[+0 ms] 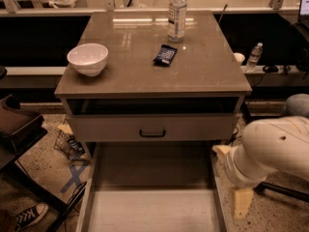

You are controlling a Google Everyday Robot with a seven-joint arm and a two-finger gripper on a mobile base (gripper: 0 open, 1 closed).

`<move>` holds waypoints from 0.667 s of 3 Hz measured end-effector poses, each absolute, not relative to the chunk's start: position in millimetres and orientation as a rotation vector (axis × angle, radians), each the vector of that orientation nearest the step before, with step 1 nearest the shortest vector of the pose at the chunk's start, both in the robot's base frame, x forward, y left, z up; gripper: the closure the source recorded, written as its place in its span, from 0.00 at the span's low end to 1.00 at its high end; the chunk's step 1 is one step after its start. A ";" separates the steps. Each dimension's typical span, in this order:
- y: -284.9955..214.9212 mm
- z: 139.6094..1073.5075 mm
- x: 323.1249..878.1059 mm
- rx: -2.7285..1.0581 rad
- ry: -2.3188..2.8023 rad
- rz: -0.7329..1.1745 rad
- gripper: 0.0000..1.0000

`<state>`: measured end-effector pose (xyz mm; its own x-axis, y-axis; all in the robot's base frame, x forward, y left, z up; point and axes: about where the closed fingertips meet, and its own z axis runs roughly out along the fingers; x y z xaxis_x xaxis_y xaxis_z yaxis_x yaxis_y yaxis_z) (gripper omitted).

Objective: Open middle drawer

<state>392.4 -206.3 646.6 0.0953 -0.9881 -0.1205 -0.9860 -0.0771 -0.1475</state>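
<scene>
The middle drawer (pixel 152 211) stands pulled far out toward me below the cabinet, its pale plain floor showing between its side walls. Its front and handle are out of view below the picture's bottom edge. Above it the taller top drawer front (pixel 96 127) with a dark handle (pixel 152 133) is nearly shut. My gripper (pixel 231 176) is just right of the open drawer's right wall, on the end of the white arm (pixel 277 146). Its two tan fingertips (pixel 243 203) stand wide apart with nothing between them.
On the cabinet top (pixel 125 76) are a white bowl (pixel 88 58), a dark snack packet (pixel 165 55) and a water bottle (pixel 177 13). A dark stand (pixel 17 124), cables and a shoe (pixel 29 215) lie on the left floor. A small bottle (pixel 254 56) stands at the right.
</scene>
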 end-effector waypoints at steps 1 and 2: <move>-221.8 696.7 439.6 -2.248 1.947 -0.240 0.00; -240.8 745.9 477.1 -2.240 1.938 -0.356 0.00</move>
<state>477.1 -240.8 745.9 0.1326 -0.9883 0.0756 -0.9506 -0.1484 -0.2725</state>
